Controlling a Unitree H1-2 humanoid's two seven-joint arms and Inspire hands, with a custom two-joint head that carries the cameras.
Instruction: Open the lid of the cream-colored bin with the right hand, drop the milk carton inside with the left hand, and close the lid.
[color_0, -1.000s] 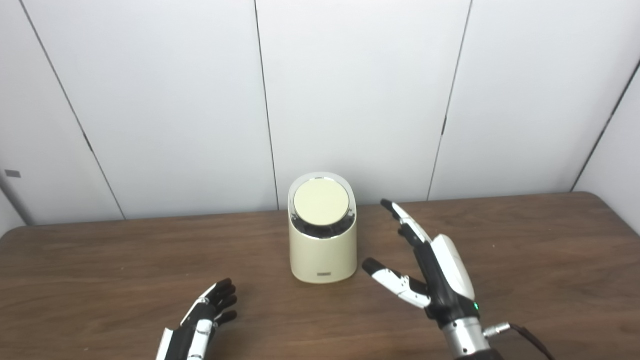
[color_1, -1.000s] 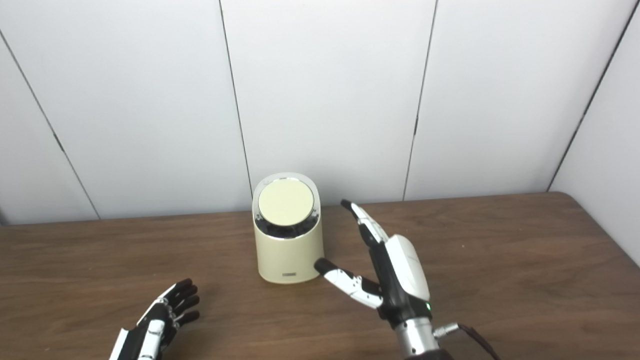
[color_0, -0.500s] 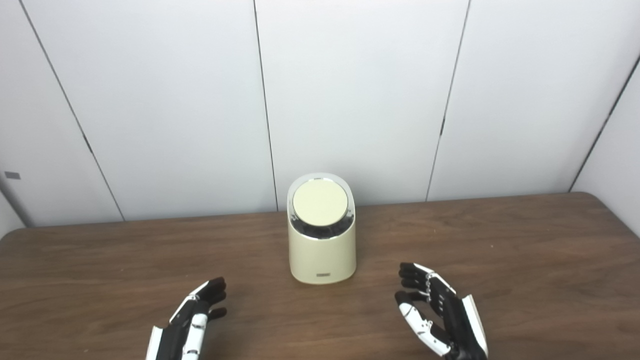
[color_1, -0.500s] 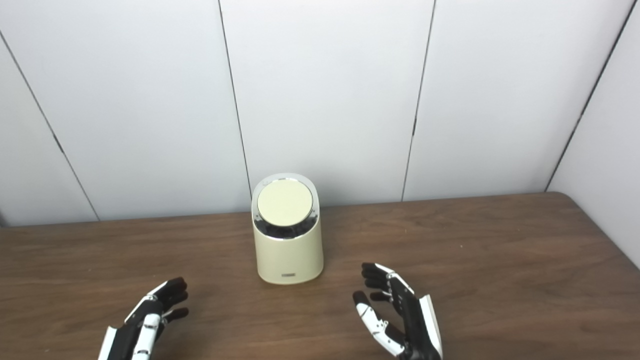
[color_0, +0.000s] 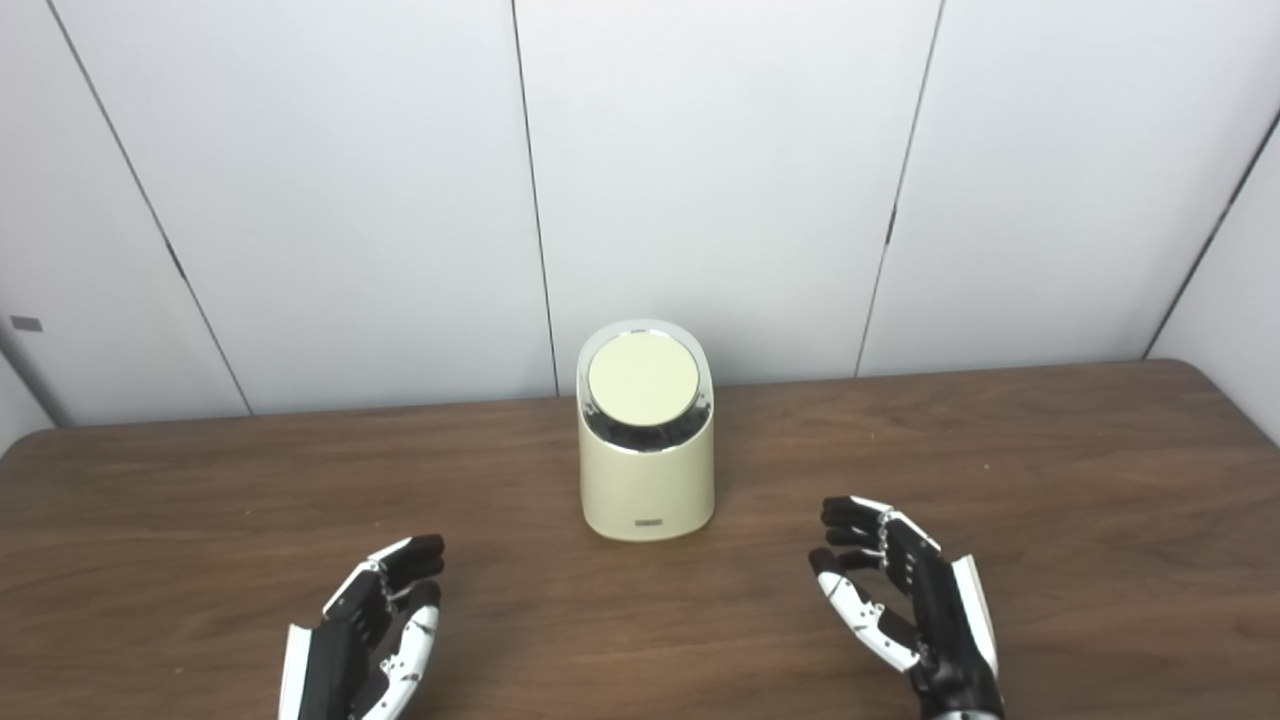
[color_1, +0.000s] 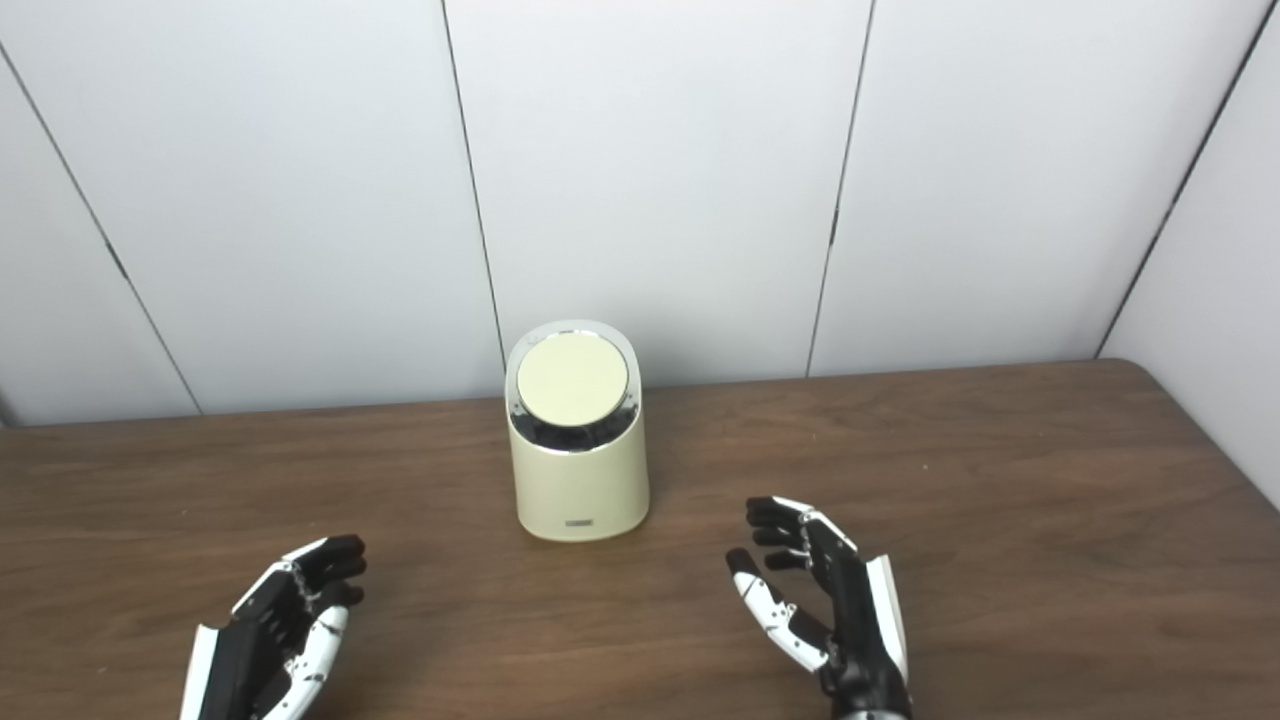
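The cream-colored bin (color_0: 647, 470) stands upright on the brown table near the back wall, its round lid (color_0: 643, 379) lying shut on top. No milk carton shows in either view. My left hand (color_0: 370, 630) is held above the table at the front left, open and empty, well short of the bin. My right hand (color_0: 910, 600) is at the front right, palm turned inward, fingers apart and empty, to the right of the bin and nearer to me. Both also show in the right eye view, left hand (color_1: 280, 630) and right hand (color_1: 825, 600).
The wooden table (color_0: 1050, 480) runs the full width, with its rounded right corner at the far right. White wall panels stand right behind the bin.
My right hand has dropped from raised beside the bin down to the front right of the table. My left hand has drawn back slightly. The camera has tilted down a little.
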